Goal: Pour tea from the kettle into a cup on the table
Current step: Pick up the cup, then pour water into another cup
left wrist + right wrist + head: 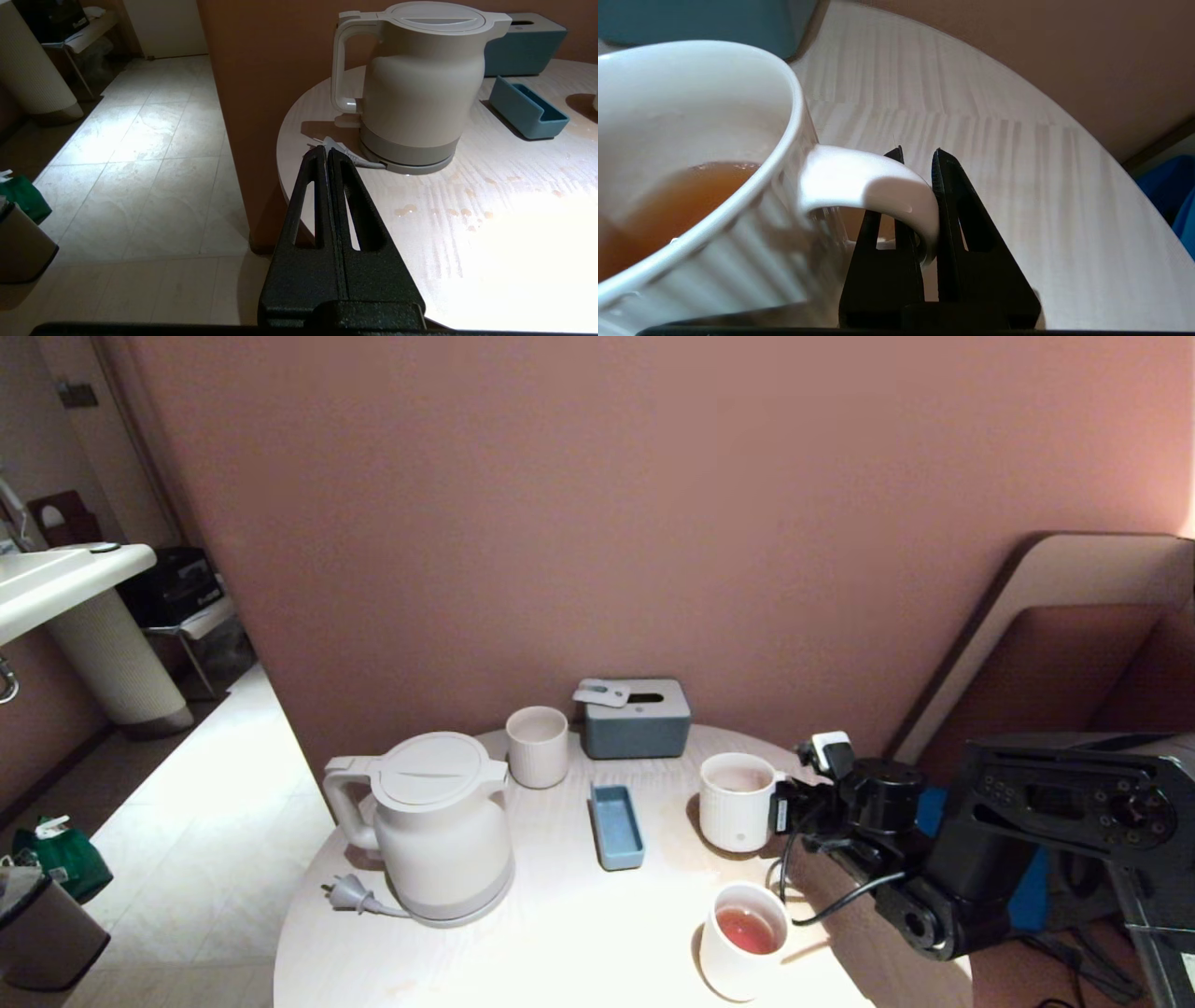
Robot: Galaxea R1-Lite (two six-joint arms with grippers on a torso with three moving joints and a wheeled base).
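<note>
The right gripper [915,161], jaws clamped on the ear handle of the cup [737,801] holding tea [677,200] on the desk [560,933], should have kept it level; the left gripper [327,150], jaws closed and empty, pointed toward the kettle [420,88].

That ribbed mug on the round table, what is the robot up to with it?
The right gripper is pinching the handle of the ribbed mug, which stands on the table and already holds some tea. The kettle sits untouched on the robot's left side of the table, lid closed. The left gripper is shut on nothing, off the table's edge near the kettle. A second cup nearer the robot also holds tea.
</note>
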